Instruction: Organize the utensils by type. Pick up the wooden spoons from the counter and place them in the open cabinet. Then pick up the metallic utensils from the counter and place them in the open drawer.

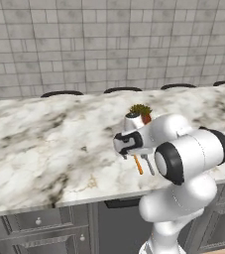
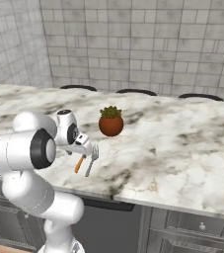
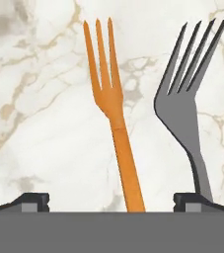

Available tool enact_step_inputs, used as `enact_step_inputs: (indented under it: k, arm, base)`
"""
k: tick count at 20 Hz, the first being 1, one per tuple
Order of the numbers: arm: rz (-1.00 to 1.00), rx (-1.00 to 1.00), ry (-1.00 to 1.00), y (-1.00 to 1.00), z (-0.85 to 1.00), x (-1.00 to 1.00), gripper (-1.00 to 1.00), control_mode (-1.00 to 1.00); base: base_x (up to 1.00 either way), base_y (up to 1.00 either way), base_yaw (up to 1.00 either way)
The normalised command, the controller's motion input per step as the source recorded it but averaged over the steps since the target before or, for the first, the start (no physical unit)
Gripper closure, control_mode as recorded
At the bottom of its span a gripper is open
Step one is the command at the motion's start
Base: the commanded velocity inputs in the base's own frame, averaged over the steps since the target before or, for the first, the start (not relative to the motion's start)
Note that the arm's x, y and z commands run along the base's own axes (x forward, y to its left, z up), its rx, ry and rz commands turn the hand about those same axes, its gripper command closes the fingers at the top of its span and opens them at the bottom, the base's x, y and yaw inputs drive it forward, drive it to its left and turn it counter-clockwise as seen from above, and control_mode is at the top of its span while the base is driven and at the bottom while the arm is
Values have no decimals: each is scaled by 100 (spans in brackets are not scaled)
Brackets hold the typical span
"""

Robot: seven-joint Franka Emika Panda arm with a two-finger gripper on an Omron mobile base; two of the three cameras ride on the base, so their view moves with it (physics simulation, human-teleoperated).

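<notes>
Two forks lying side by side on the counter [image 1: 44, 144], orange fork [image 3: 114, 111] beside grey fork [image 3: 182, 104], gripper [image 3: 111, 200] hovering over them with jaws spread wide, holding nothing, plant [image 2: 111, 121] sitting nearby.

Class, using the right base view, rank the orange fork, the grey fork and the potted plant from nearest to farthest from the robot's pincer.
1. Orange fork, directly beneath the open pincer.
2. Grey fork, just beside it on the right, nearly as close.
3. Potted plant, farther back on the counter.
</notes>
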Motion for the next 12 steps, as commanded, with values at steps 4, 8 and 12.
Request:
enact_step_inputs:
  k: [4, 8, 12]
  arm:
    - [0, 0, 11, -1, -22, 25, -100, -100]
    - [0, 0, 8, -9, -35, 11, -100, -100]
    - [0, 0, 6, -9, -34, 12, -100, -100]
  base:
    - [0, 0, 0]
    - [0, 0, 0]
    - [0, 0, 0]
